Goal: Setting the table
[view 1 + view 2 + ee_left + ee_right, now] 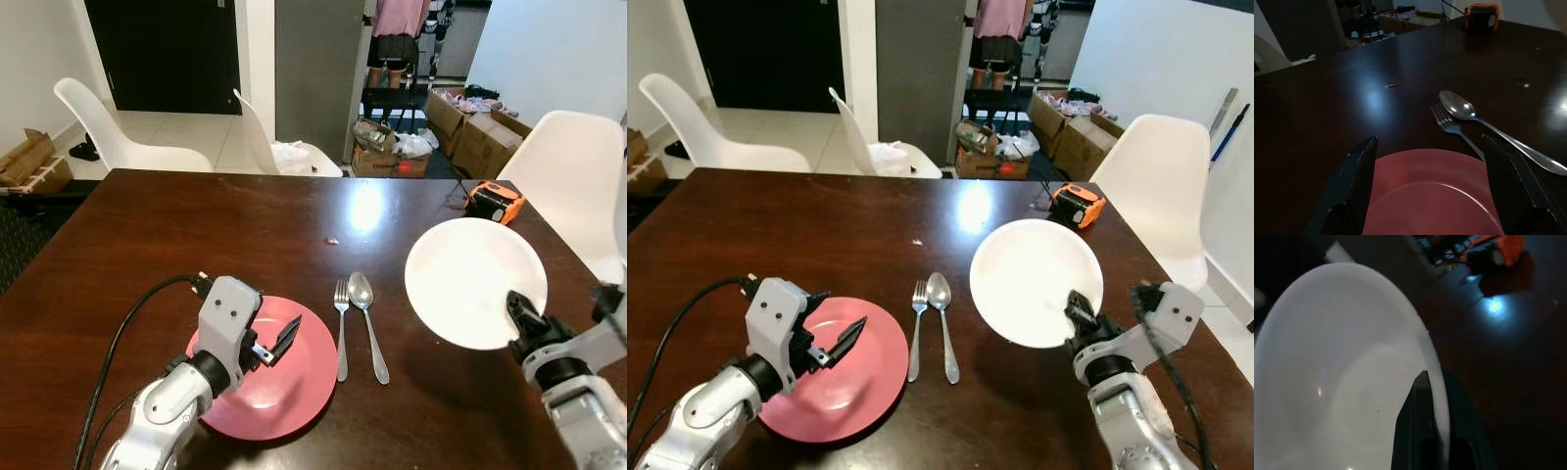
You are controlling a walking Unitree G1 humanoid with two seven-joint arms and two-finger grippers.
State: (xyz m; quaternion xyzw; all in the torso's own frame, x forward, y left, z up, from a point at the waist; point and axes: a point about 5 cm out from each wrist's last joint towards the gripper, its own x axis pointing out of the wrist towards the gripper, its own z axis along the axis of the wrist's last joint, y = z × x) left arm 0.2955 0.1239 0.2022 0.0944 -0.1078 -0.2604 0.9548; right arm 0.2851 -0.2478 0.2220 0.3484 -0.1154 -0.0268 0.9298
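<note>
White plate (472, 279), right of frame: your right end effector (517, 315) pinches its rim, tilted above desk (147, 225). Left end effector (277, 345) spread wide over pink plate (294, 387), lower left.

Left claw (279, 345) fingers spread, right claw (1080, 315) clamped closed

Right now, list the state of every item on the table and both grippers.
Round pink plate: flat on table.
Round white plate: lifted, tilted, gripped at its rim.
Metal fork: lying beside spoon.
Metal spoon: lying bowl-up.
Left gripper: open above pink plate.
Right gripper: shut on white plate.
</note>
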